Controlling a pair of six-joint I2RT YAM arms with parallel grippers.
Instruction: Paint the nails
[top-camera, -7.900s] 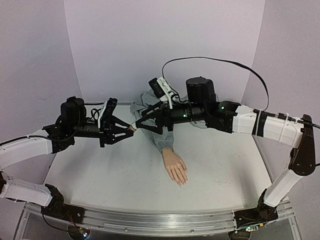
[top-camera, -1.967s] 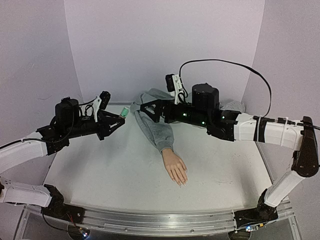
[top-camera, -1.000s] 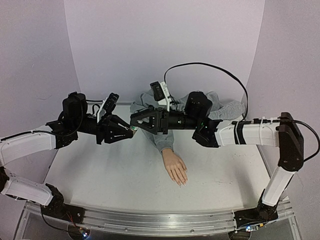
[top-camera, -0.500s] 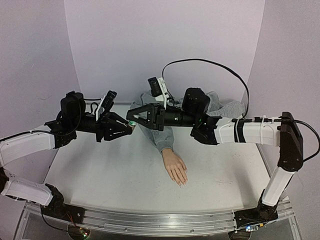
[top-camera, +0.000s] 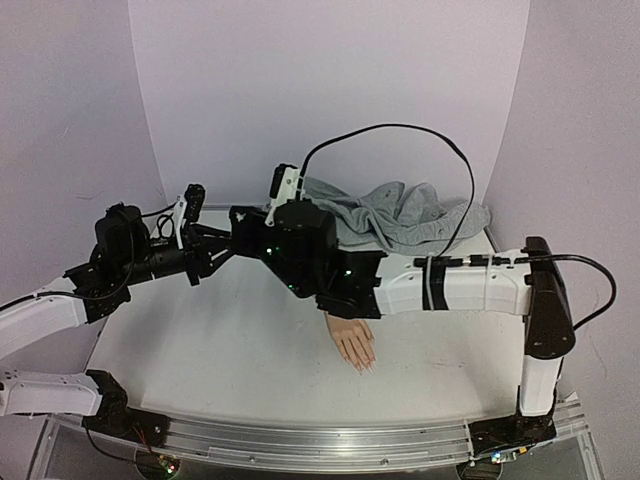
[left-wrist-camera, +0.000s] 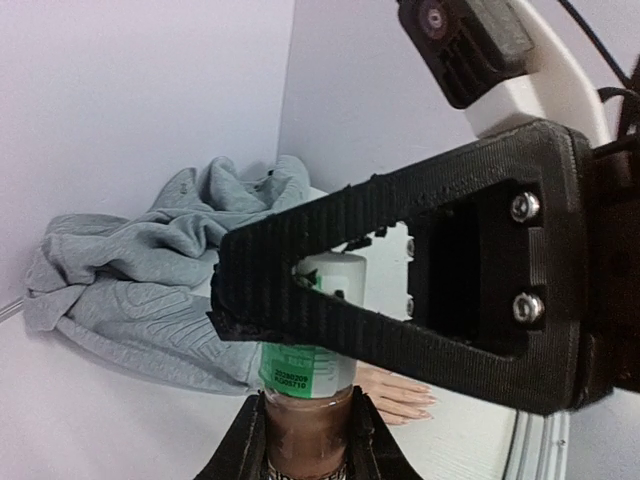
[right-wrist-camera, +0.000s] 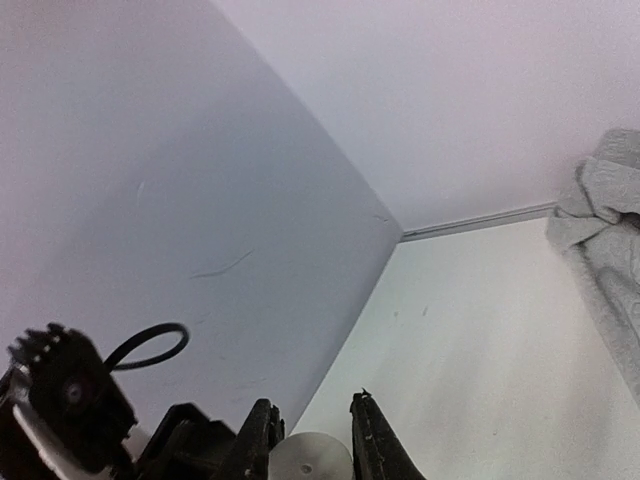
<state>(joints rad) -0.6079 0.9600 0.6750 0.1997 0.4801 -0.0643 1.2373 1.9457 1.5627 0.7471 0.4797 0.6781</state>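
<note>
Jaws of left gripper (left-wrist-camera: 305, 428) clamp brown bottle (left-wrist-camera: 300, 372) by its body; right gripper (right-wrist-camera: 311, 412) is closed on its white cap (right-wrist-camera: 310, 458), both raised over far-left table (top-camera: 200, 345). Nails (top-camera: 362, 366) tip mannequin hand (top-camera: 350, 338), flat on table mid-front, well apart from bottle. Grey sweatshirt (top-camera: 400, 215) is bunched behind.
</note>
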